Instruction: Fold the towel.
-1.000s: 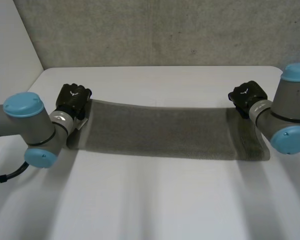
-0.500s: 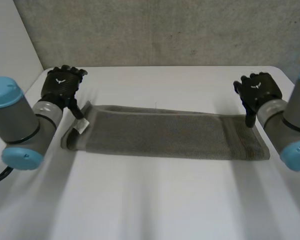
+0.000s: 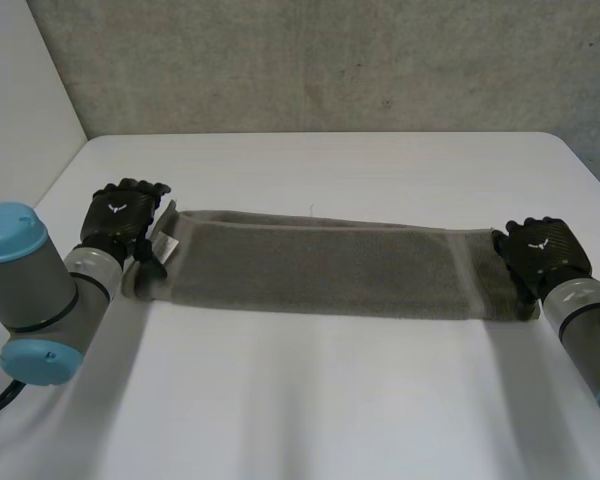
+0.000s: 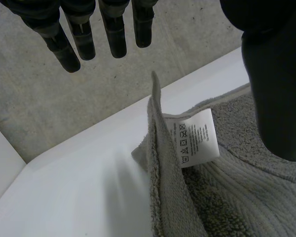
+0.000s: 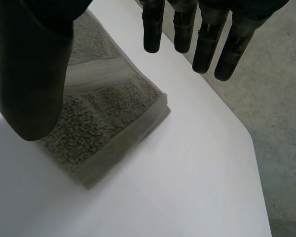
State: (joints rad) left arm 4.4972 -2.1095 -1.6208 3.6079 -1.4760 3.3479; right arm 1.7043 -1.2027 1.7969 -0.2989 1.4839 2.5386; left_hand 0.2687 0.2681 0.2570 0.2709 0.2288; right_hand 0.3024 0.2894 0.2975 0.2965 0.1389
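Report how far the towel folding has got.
Done, apparently: the grey terry towel lies as a long narrow strip on the white table. It appears doubled at the end with the white care label, so one lengthwise fold looks made. In hand: the left hand and right hand are open at its short ends, gripping nothing. Still to do: grasp the ends and fold them together.

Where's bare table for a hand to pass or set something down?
Bare: table strip between towel and wall; wider strip on the towel's near side. Crowded: its short ends, left hand at one, right hand at the other.
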